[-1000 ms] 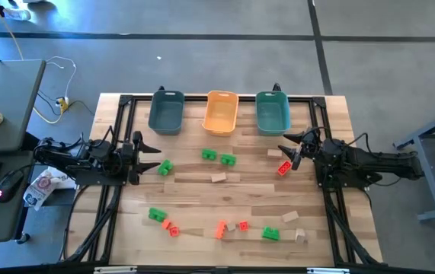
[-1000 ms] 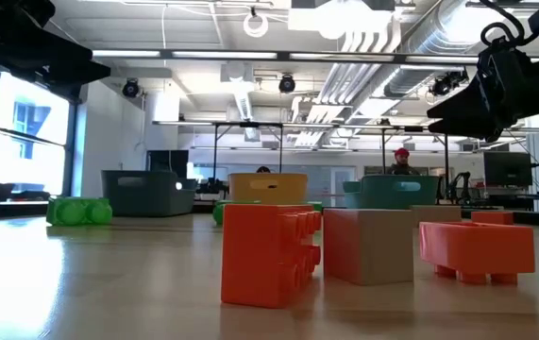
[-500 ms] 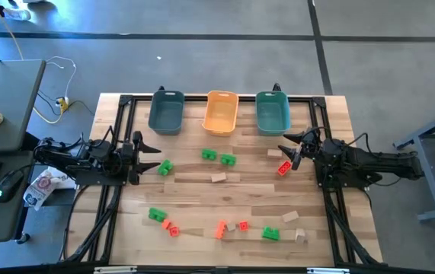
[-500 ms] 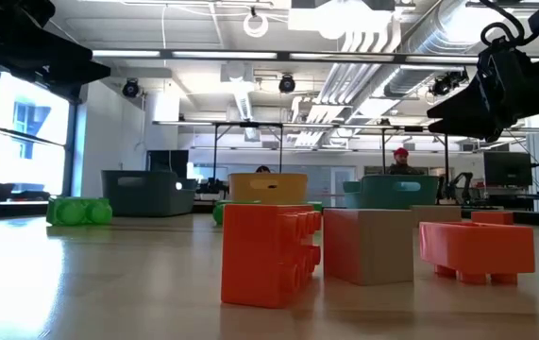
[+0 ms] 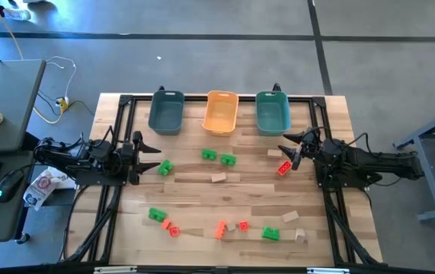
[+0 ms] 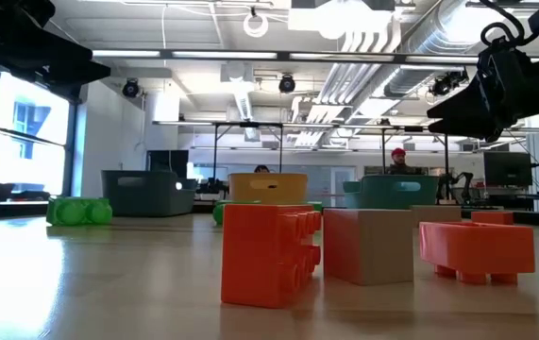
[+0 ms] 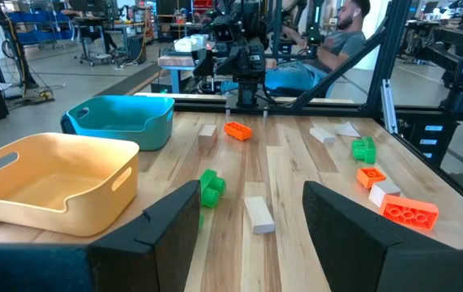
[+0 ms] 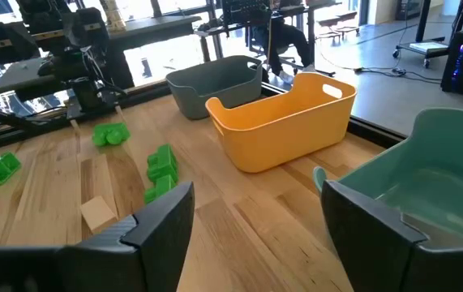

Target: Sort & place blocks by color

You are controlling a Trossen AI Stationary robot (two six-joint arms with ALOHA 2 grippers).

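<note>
Small green, red-orange and tan blocks lie scattered flat on the wooden table (image 5: 202, 190). A green block (image 5: 165, 167) lies just in front of my left gripper (image 5: 153, 148), and a red block (image 5: 284, 168) and a tan block (image 5: 275, 153) lie by my right gripper (image 5: 284, 144). Two green blocks (image 7: 210, 186) and a tan one (image 7: 257, 213) lie mid-table. More blocks (image 5: 221, 229) lie along the near edge. Both grippers hang open above the table's side edges and point level toward the middle, with nothing between their fingers. Their own views show the same of the left gripper (image 7: 251, 243) and the right gripper (image 8: 255, 243).
Three bins stand in a row at the far edge: a grey-teal one (image 5: 165, 112), an orange one (image 5: 221, 112) and a teal one (image 5: 272, 112). A black frame (image 5: 126, 103) borders the table. A person sits beyond the table (image 7: 340, 32). A desk with a mouse (image 5: 7, 186) stands to the left.
</note>
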